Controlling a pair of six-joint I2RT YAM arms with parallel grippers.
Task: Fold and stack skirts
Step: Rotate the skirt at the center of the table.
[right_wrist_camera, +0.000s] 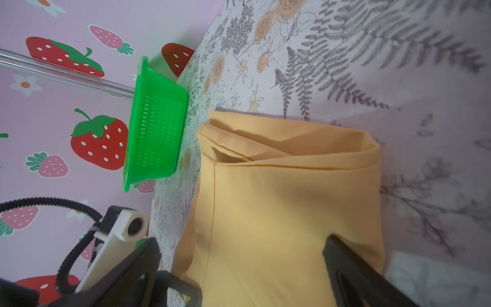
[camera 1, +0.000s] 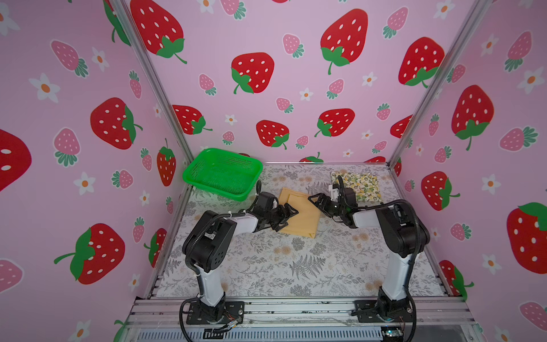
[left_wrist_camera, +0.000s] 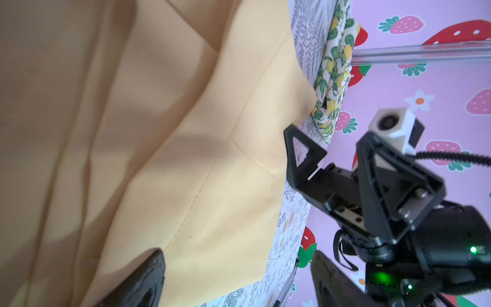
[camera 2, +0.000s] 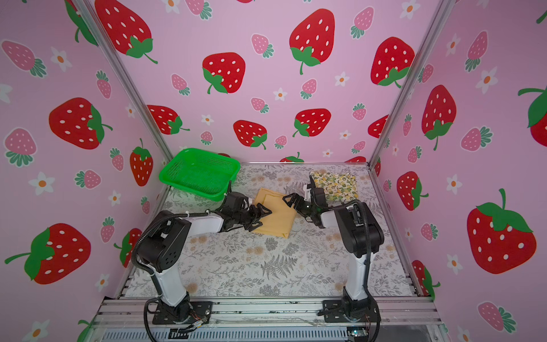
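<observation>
The plain mustard-tan skirt [camera 1: 305, 217] [camera 2: 279, 219] lies folded on the table's middle, its layered edge showing in the right wrist view [right_wrist_camera: 279, 202]. The lemon-print skirt [camera 1: 364, 185] [camera 2: 337, 185] lies folded at the back right, apart from it, and shows edge-on in the left wrist view [left_wrist_camera: 336, 63]. My left gripper [camera 1: 289, 213] [camera 2: 262, 213] [left_wrist_camera: 239, 287] hovers open over the mustard skirt's left side [left_wrist_camera: 186, 138]. My right gripper [camera 1: 314, 200] [camera 2: 289, 200] [right_wrist_camera: 247, 273] faces it, open, over the skirt's right side. Neither holds cloth.
A green mesh basket [camera 1: 222, 174] [camera 2: 199, 174] [right_wrist_camera: 156, 133] stands tilted at the back left corner, close to the left wrist. Strawberry-print walls close in three sides. The floral table cover [camera 1: 296, 266] stretches toward the front rail.
</observation>
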